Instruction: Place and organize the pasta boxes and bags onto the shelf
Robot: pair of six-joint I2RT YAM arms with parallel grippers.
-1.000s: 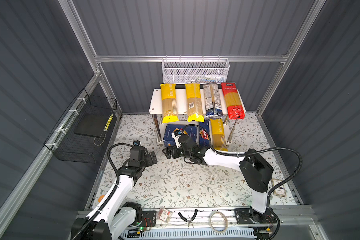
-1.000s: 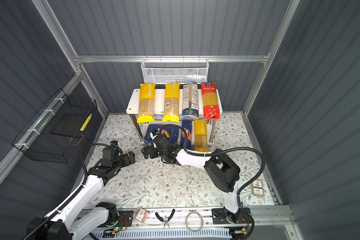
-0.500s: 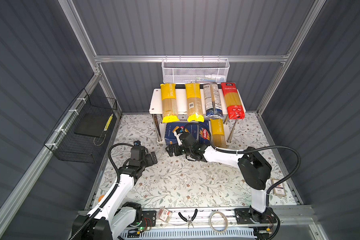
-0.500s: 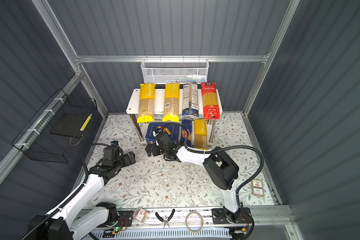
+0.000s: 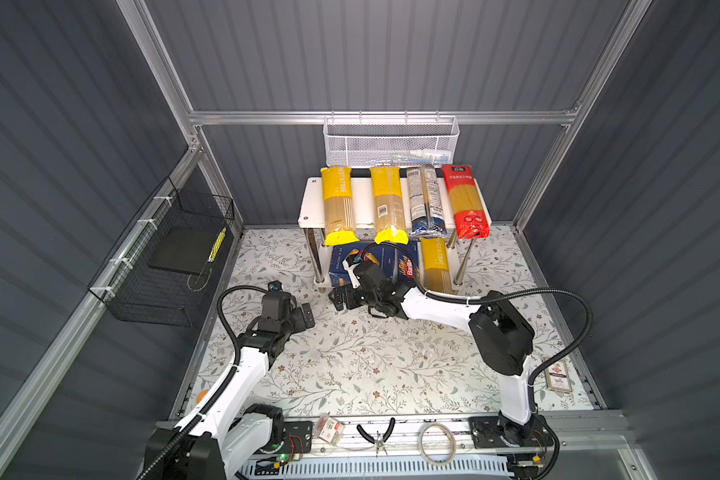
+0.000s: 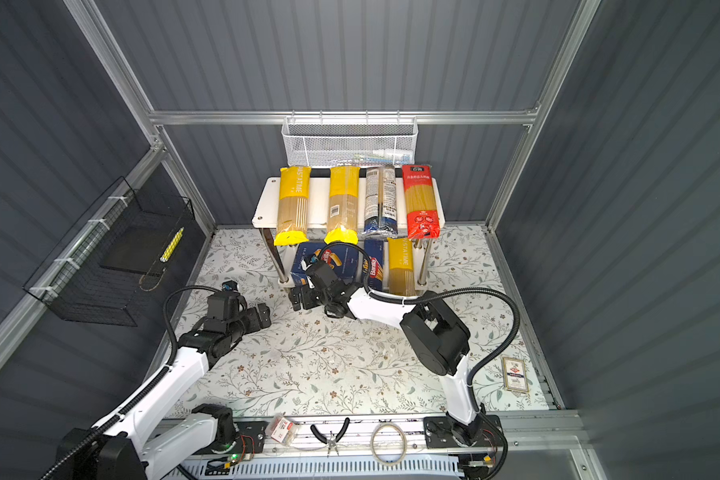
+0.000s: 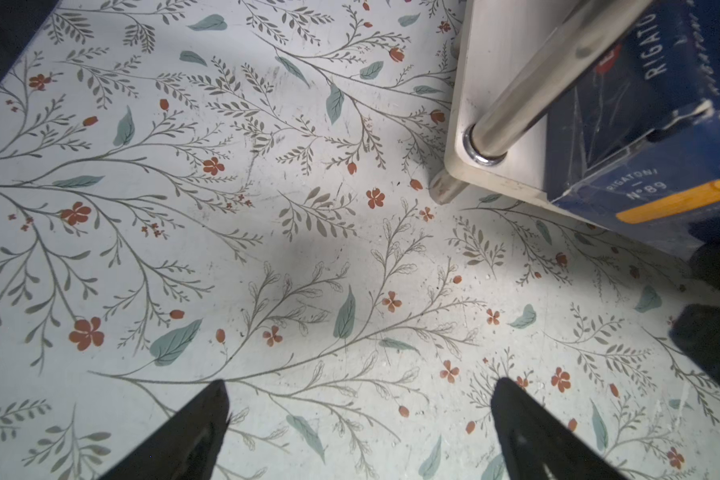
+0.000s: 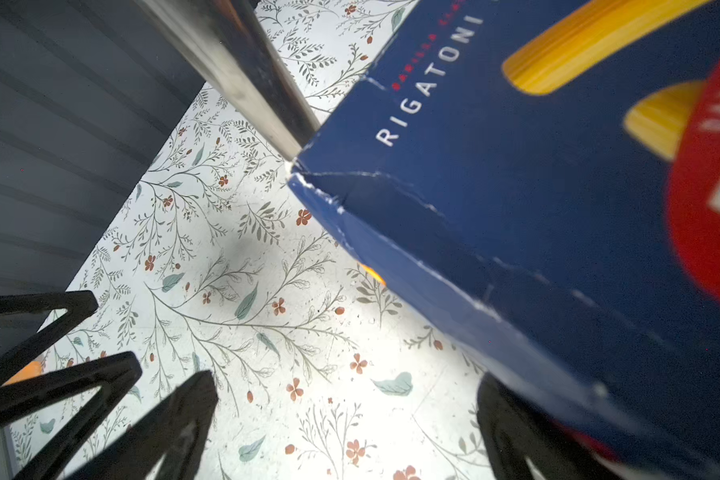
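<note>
Right by the right fingers (image 8: pixel 175 424) sits the blue rigatoni box (image 8: pixel 516 208). It's on the lower tier of the shelf (image 5: pixel 362 197), with its near corner just beside the leg (image 8: pixel 233 62) and hanging over one finger in the wrist view. Those fingers are spread as wide as they go and aren't gripping anything, and the box isn't between them as far as I can tell. The left fingers (image 7: pixel 192 432) are close by but apart, also wide open and empty over the bare counter (image 7: pixel 267 249), with the shelf corner just ahead of them. Above and beyond the right fingers, four bags (image 5: pixel 395 203) lie side by side on the top tier. One more yellow bag (image 5: pixel 435 266) lies on the lower tier, on the box's far side from the left fingers.
</note>
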